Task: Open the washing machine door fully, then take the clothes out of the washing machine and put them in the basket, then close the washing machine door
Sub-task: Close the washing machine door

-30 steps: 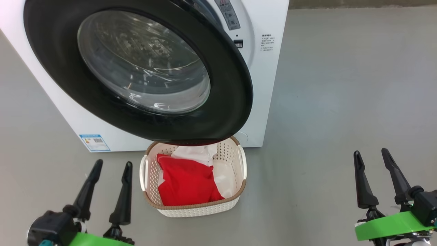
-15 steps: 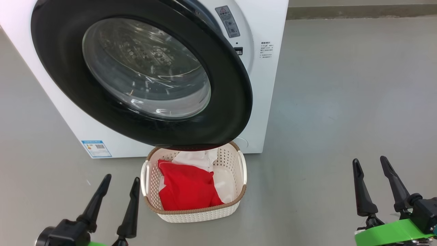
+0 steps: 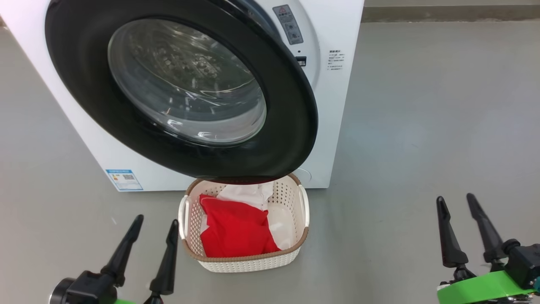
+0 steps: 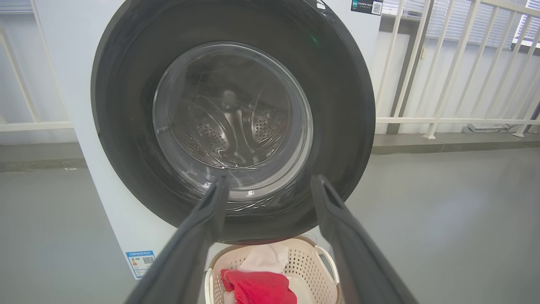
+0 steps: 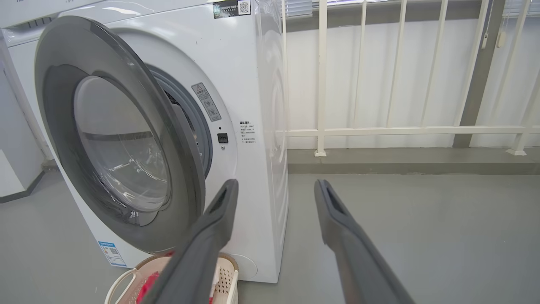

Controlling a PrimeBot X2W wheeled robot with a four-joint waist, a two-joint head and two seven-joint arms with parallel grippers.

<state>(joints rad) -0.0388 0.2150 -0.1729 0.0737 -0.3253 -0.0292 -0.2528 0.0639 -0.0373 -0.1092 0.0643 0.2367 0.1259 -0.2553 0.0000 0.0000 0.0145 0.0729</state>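
Note:
The washing machine (image 3: 333,105) stands ahead on the grey floor. Its door (image 3: 291,139), black-rimmed with a glass bowl centre, is swung partly toward the front, leaving a gap at its right edge; the right wrist view shows this door (image 5: 185,169) ajar before the gasket. Below the door sits the basket (image 3: 249,264) holding the clothes (image 3: 236,228), a red piece over a white one. My left gripper (image 3: 155,219) is open at the lower left, beside the basket. My right gripper (image 3: 454,197) is open at the lower right, far from the door. Both hold nothing.
A blue label sticker (image 3: 124,179) marks the machine's lower front. A white railing (image 5: 379,126) runs along the wall behind and right of the machine. Bare grey floor (image 3: 422,126) spreads to the right.
The head view has shifted, so machine and basket sit slightly right. My left gripper appears further right and lower, nearer the basket. The door's angle looks much the same.

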